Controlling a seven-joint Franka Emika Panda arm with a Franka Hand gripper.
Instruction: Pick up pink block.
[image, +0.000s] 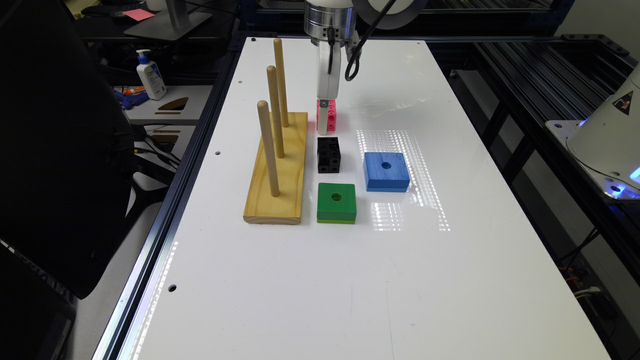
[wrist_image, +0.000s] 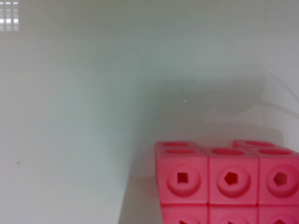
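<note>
Green block (image: 336, 201) is sitting nearest, pink block (image: 331, 115) is resting on table (image: 350, 280) behind black cube (image: 328, 154) under gripper (image: 323, 117), whose opening I cannot tell; centring before closing is advisable.

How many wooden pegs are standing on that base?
3, in one row along the wooden base: near peg, middle peg, far peg, on the exterior view's left of the blocks.

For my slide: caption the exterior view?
Claw lowered at the pink block, beyond the black cube.
</note>
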